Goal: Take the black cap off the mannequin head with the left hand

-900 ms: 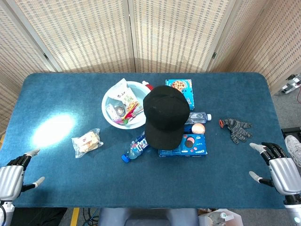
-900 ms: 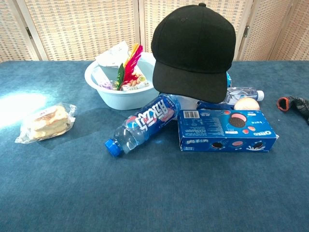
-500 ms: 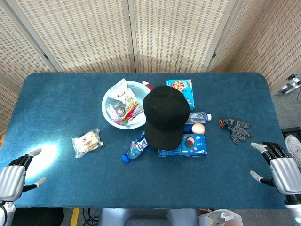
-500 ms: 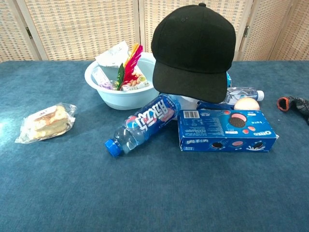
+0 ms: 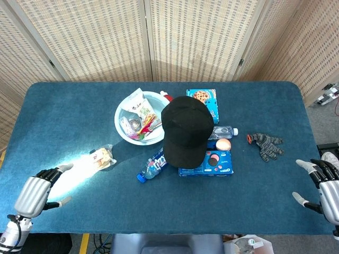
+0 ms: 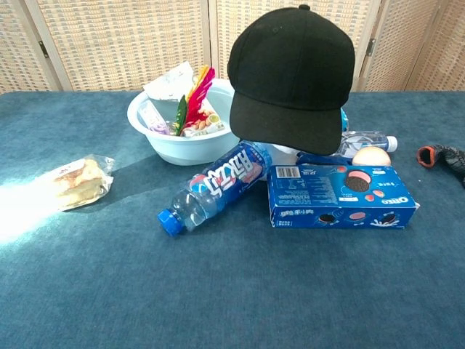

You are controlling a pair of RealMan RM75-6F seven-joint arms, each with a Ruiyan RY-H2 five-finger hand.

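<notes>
One task item: the black cap (image 5: 185,130), sitting on the mannequin head near table centre, brim pointing to 6 o'clock toward the robot — the head itself is hidden beneath it.
Neighbours: light blue bowl (image 5: 121,128) of snacks at the cap's 9 o'clock; blue water bottle (image 6: 212,190) and Oreo box (image 6: 341,197) lying just in front of the brim.
Handling: likely light, soft fabric crown, stiffer brim — not fragile, should lift freely.
Hold: I would pinch the brim's left edge or clasp the crown from the left side.
Left hand (image 5: 36,192): at 8 o'clock near the table edge, fingers apart, grasping nothing, well apart from the cap.
Right hand (image 5: 327,186): at 4 o'clock, fingers spread, empty.
</notes>
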